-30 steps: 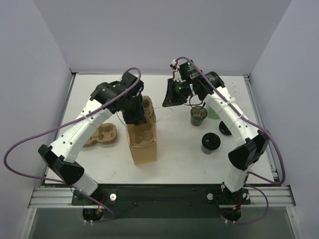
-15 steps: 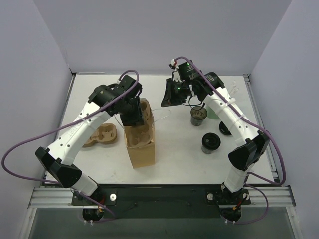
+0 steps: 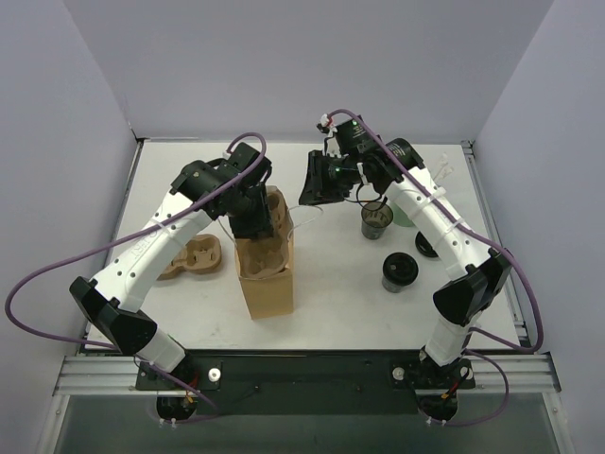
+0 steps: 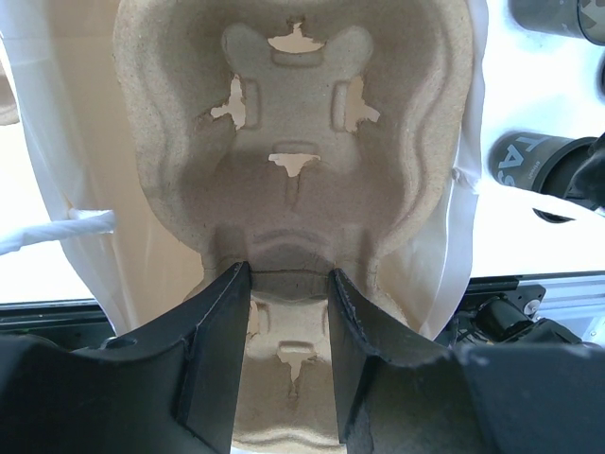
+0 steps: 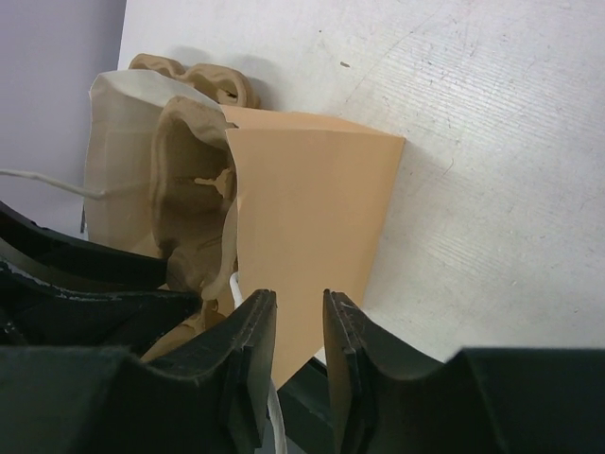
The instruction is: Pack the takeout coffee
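Right of the paper bag [image 3: 267, 284] on the tabletop [image 3: 331, 303] stands the takeout coffee [image 3: 399, 271], while the left hand [image 4: 288, 284] pinches the pulp cup tray [image 4: 293, 142] inside that bag and the right hand [image 5: 299, 303] hovers slightly spread.

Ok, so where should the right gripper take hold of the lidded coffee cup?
Grip the coffee cup around its wall just under the black lid, coming down from above to straddle it. It stands upright with bare table beside it, so that approach probably clears.
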